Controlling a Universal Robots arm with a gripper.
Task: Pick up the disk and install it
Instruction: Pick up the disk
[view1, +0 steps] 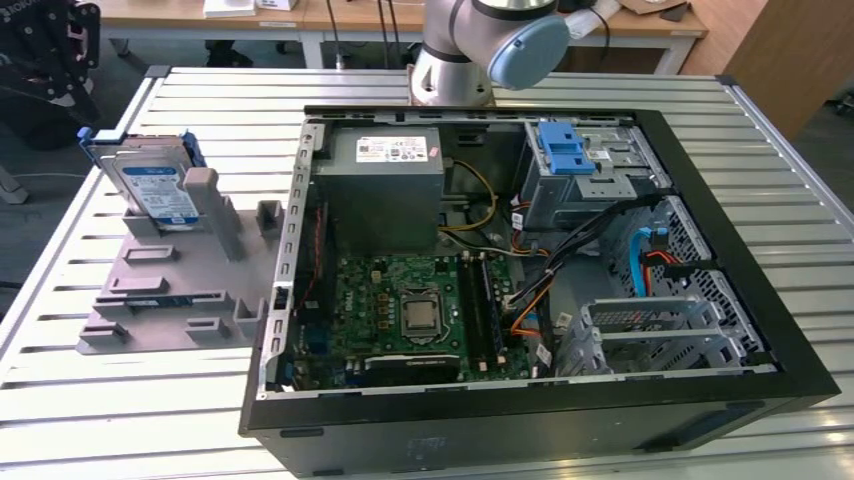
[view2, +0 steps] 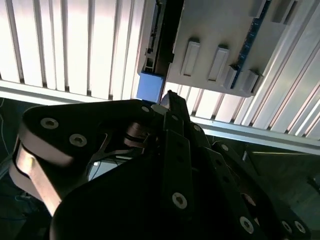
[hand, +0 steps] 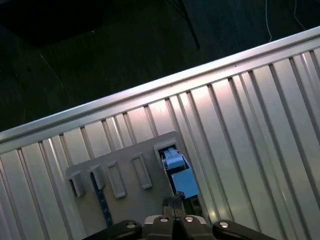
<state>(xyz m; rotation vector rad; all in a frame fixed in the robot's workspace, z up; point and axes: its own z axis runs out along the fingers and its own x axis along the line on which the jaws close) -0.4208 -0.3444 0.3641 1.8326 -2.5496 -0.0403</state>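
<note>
The exterior view was evenly, softly lit; in the second wrist view the counter glared white behind the dark, shadowed pincer.

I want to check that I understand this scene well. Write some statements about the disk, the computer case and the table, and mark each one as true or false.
1. The disk stands on edge in a grey holder. True.
2. The disk is mounted inside the computer case. False: it is outside the case, in the holder.
3. The case lies open, with its motherboard showing. True.
4. The holder is on the exterior view's right of the case. False: it is on the left.
5. The table has a smooth wooden top. False: the top is ribbed metal.
</note>
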